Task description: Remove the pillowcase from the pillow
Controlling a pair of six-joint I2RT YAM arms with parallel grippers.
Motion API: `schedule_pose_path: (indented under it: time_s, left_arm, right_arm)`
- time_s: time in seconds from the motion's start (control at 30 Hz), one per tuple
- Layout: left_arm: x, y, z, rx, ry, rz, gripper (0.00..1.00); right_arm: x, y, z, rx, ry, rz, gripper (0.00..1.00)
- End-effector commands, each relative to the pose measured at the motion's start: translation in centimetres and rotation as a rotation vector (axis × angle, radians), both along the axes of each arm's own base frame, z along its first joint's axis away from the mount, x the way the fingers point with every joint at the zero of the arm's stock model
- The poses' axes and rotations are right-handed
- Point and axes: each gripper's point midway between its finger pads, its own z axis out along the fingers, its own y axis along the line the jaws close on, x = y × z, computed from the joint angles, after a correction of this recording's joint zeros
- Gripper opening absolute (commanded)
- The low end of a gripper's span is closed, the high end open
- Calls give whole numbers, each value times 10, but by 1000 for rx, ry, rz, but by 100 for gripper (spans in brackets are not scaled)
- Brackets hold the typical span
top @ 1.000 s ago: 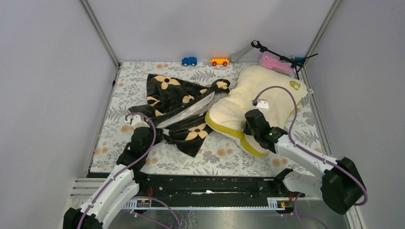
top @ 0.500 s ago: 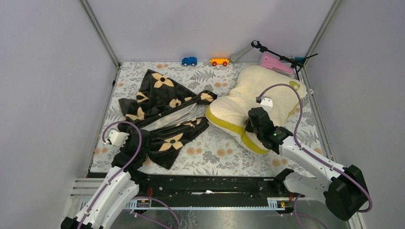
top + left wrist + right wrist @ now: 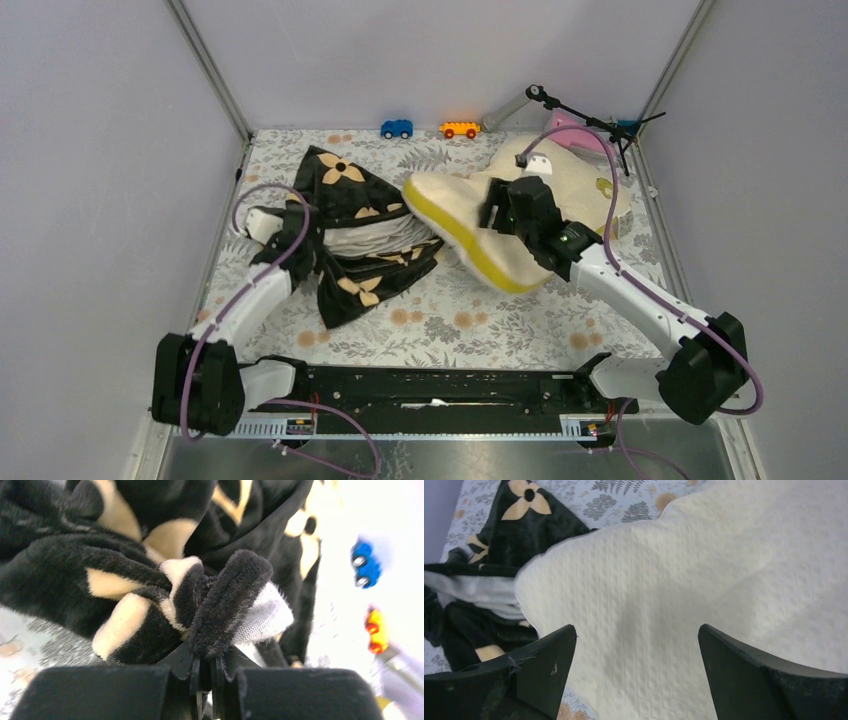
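The black pillowcase (image 3: 355, 215) with tan flowers lies crumpled at the left middle of the sheet, its grey-white lining showing. My left gripper (image 3: 296, 243) sits at its left edge. In the left wrist view the left gripper (image 3: 206, 662) is shut on a bunched fold of the pillowcase (image 3: 125, 530). The cream pillow (image 3: 455, 225) lies to the right, tipped so its yellow band faces the camera, with its left tip against the pillowcase. My right gripper (image 3: 497, 210) hovers over it. Seen from the right wrist, the right gripper (image 3: 636, 630) stands open above the pillow (image 3: 684, 580), holding nothing.
A blue toy car (image 3: 397, 128) and an orange toy car (image 3: 460, 129) sit at the far edge of the floral sheet (image 3: 450, 315). A black stand (image 3: 590, 118) and a pink object (image 3: 572, 138) occupy the far right corner. Walls close in left and right.
My right gripper has opened and let go of the pillow, which has swung left and tipped band-up. My left gripper dragged the pillowcase leftward, away from the pillow, then moved farther back.
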Motion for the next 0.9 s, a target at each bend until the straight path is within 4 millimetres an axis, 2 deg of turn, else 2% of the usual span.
schedule_pose_path:
  time_s: [0.0, 0.03, 0.07, 0.13, 0.2, 0.3, 0.43, 0.53, 0.67, 0.87]
  left_arm:
    - [16, 20, 42, 26, -65, 83, 12]
    - [18, 21, 50, 58, -81, 58, 18]
    - [17, 22, 58, 85, -99, 36, 32]
    - [11, 22, 61, 129, -101, -10, 71]
    - [4, 17, 61, 173, -113, -85, 95]
    - [-4, 4, 58, 201, -176, -202, 99]
    - [-8, -21, 58, 269, -291, -420, 99]
    - [-10, -27, 55, 369, -334, -498, 99]
    - [-11, -30, 50, 544, -413, -586, 99]
    - [-10, -10, 31, 707, -350, -547, 99]
  right_arm:
    - [7, 15, 25, 7, -69, 109, 100]
    - [5, 7, 22, -11, -74, 86, 99]
    - [4, -4, 19, -31, -90, 50, 100]
    - [-2, -27, 15, -57, -141, -14, 100]
    - [-8, -49, 25, -30, -236, -77, 100]
    - [-17, -84, 10, -53, -250, -167, 100]
    - [-17, -131, -26, -94, -197, -275, 100]
    - [-18, -162, -34, -96, -255, -374, 100]
    - [-27, -177, -44, -157, -402, -343, 100]
    - [-12, -187, -73, -246, -343, -325, 100]
